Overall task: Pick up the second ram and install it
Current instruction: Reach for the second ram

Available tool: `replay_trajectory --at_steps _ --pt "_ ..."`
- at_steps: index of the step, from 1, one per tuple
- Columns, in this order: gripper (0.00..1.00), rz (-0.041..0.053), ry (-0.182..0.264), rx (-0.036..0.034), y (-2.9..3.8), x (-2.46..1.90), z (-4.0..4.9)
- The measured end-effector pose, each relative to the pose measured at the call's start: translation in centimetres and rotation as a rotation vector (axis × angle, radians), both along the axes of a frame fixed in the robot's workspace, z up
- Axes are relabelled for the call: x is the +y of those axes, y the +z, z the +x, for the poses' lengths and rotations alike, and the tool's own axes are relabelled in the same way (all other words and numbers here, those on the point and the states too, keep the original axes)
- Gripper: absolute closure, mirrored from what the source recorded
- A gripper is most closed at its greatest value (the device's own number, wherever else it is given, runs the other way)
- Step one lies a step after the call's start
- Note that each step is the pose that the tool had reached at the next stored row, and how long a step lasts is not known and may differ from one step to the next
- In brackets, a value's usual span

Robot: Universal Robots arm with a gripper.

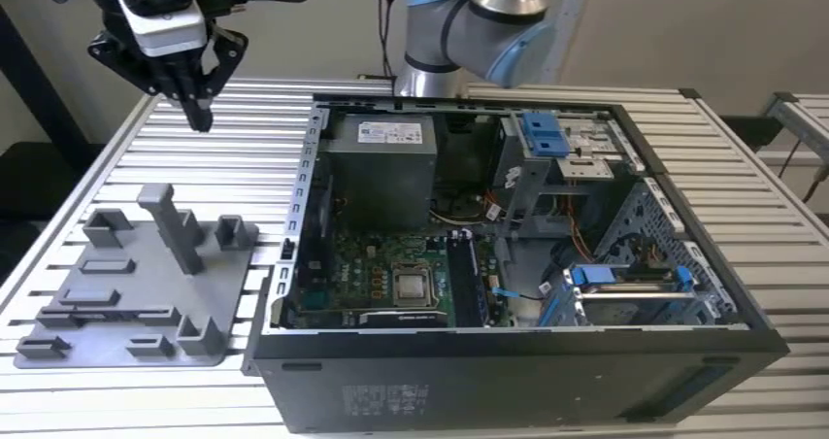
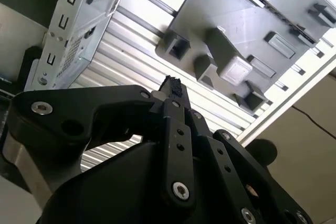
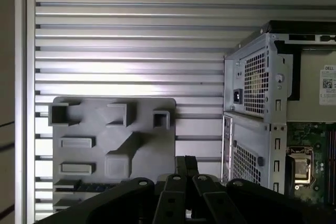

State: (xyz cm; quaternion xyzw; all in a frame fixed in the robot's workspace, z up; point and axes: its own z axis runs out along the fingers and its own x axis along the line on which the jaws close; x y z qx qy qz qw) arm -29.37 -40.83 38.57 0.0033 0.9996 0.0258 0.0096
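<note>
My gripper (image 1: 198, 118) hangs above the table's far corner on the exterior view's left, fingers pointing down, shut and holding nothing. In both wrist views the black fingers (image 2: 172, 85) (image 3: 186, 162) meet at one tip. Below it, nearer the front, lies the grey fixture plate (image 1: 228, 276) (image 2: 210, 9) (image 3: 152, 145) with upright posts. A long dark narrow strip that looks like the second ram (image 1: 115, 309) (image 3: 86, 186) (image 2: 265, 1) rests in a slot near the plate's front edge, apart from the gripper.
The open computer case (image 1: 518, 337) (image 3: 257, 77) stands on the exterior view's right of the plate, with the motherboard and square silver processor (image 1: 412, 286) (image 3: 300, 167) exposed. The arm's base (image 1: 441, 65) rises behind the case. The slatted table (image 1: 247, 157) runs between gripper and plate.
</note>
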Motion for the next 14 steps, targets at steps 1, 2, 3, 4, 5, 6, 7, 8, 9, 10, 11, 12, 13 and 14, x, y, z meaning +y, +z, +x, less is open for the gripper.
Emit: replay_trajectory --at_steps 1,2,3,4,5,6,7,8,9,10,11,12,13,14 --pt "0.89 -0.0001 0.001 0.0001 -0.01 0.00 -0.45" --pt "0.89 0.0000 0.001 0.0000 -0.03 0.00 -0.89" --pt "0.89 0.0000 0.002 0.0000 -0.04 0.00 -1.29" --pt "0.89 0.0000 0.003 0.0000 -0.06 -0.01 -1.70" --pt "0.89 0.0000 0.003 -0.0001 -0.07 -0.01 -2.10" --pt "0.89 0.0000 0.005 0.0000 -0.09 -0.01 -2.48" --pt "0.89 0.0002 0.006 0.0000 -0.11 -0.01 -2.84" --pt "0.89 0.0004 0.008 0.0000 -0.13 -0.02 -3.19" --pt "0.89 0.0009 0.009 0.0000 -0.15 -0.03 -3.53" --pt "0.89 0.0012 0.011 -0.0001 -0.17 -0.04 -3.88" --pt "0.89 0.0014 0.013 -0.0001 -0.20 -0.06 -4.22" --pt "0.89 0.0015 0.015 0.0000 -0.22 -0.07 -4.54" --pt "0.89 0.0017 0.016 -0.0001 -0.26 -0.10 -4.87" --pt "0.89 0.0018 0.018 -0.0001 -0.29 -0.12 -5.22"
